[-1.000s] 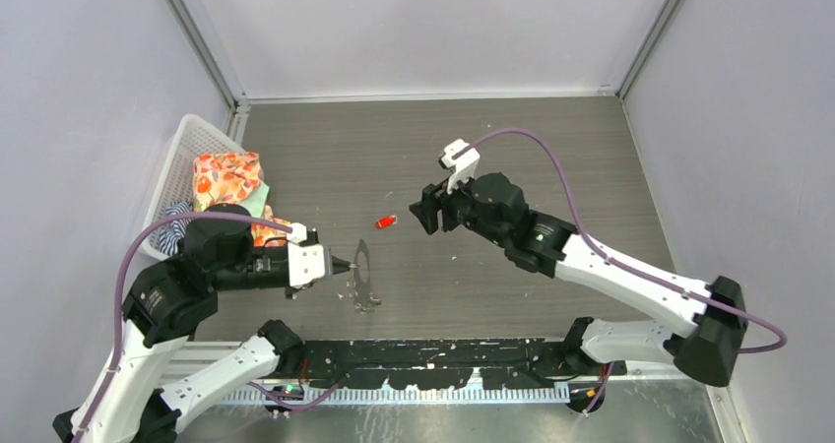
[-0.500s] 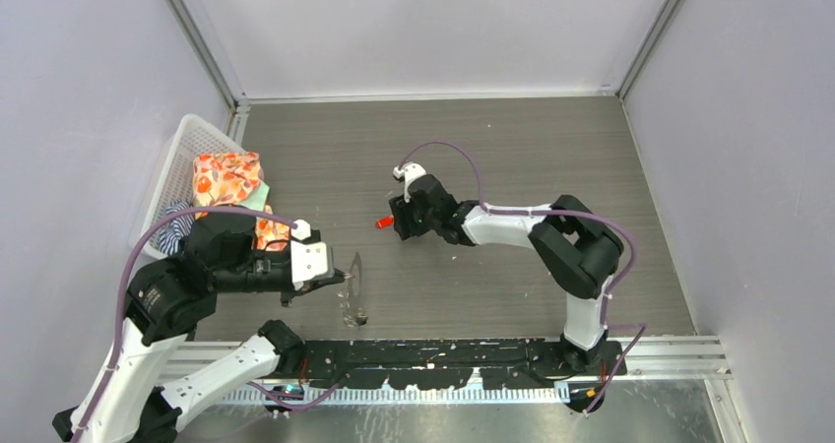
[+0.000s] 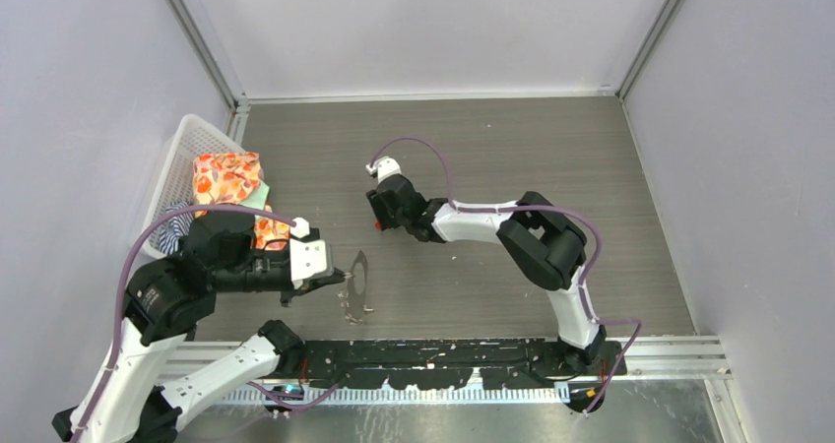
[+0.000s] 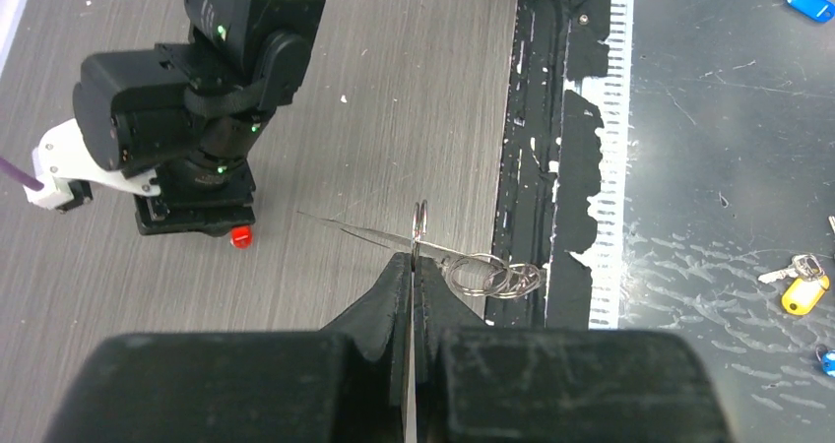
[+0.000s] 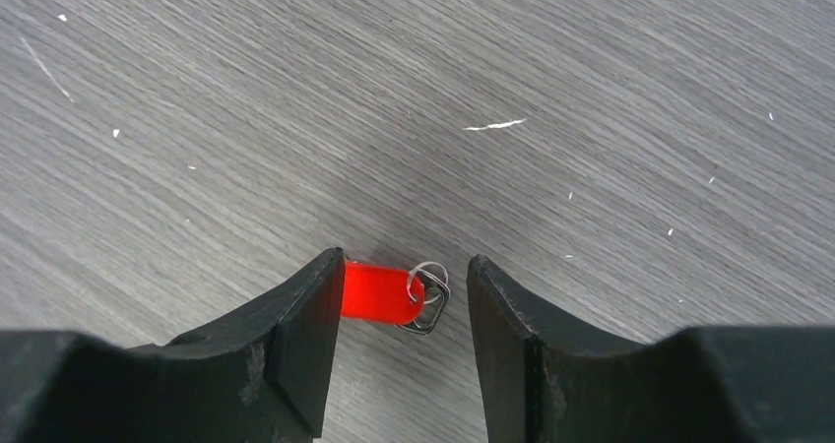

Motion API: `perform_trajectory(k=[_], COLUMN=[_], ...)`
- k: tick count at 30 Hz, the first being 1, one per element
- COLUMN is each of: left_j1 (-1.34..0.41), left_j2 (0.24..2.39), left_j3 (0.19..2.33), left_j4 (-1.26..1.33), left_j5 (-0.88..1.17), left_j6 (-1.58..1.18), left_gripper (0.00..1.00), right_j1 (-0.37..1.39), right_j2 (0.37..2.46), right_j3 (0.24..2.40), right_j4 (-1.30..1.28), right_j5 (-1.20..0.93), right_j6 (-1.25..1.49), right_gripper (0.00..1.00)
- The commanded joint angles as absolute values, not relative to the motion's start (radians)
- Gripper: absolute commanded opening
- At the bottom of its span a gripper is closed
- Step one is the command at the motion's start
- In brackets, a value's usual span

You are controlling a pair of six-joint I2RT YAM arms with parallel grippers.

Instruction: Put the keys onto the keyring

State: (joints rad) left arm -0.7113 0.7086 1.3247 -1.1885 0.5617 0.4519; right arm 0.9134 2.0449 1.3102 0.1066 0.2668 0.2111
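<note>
The key has a red plastic head and a small silver ring on one end, and it lies flat on the table. My right gripper is open and low around it, with the left finger against the red head. In the top view the key peeks out under the right gripper. My left gripper is shut on the keyring, a thin silver loop held on edge with small silver rings hanging from it. The keyring hangs near the table's front, apart from the key.
A white basket with patterned cloths stands at the left edge. A black rail runs along the near edge. Beyond it, on a dark surface, lie spare keys with yellow and blue tags.
My right arm has reached left and dropped down until its open fingers straddle the red key. My left gripper has barely moved and still holds the keyring up off the table.
</note>
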Motion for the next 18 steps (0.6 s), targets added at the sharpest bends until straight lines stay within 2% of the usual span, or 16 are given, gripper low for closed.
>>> perform_trajectory(k=[1, 6, 18], left_j1=[-0.71, -0.71, -0.71], left_j2=[0.716, 0.719, 0.725], left_j3=[1.379, 1.394, 1.409], left_j4=[-1.162, -1.153, -1.144], left_j5=[0.582, 0.583, 0.583], left_j6=[0.442, 0.427, 0.426], left_gripper=[0.0, 0.0, 0.0], right_j1=[0.938, 0.954, 0.956], right_j2=[2.08, 2.099, 2.108], right_j3=[1.397, 1.434, 1.403], right_j4=[0.068, 0.023, 0.031], right_j5=[0.371, 0.444, 0.424], right_j6=[0.169, 0.152, 0.231], right_gripper=[0.53, 0.46, 0.41])
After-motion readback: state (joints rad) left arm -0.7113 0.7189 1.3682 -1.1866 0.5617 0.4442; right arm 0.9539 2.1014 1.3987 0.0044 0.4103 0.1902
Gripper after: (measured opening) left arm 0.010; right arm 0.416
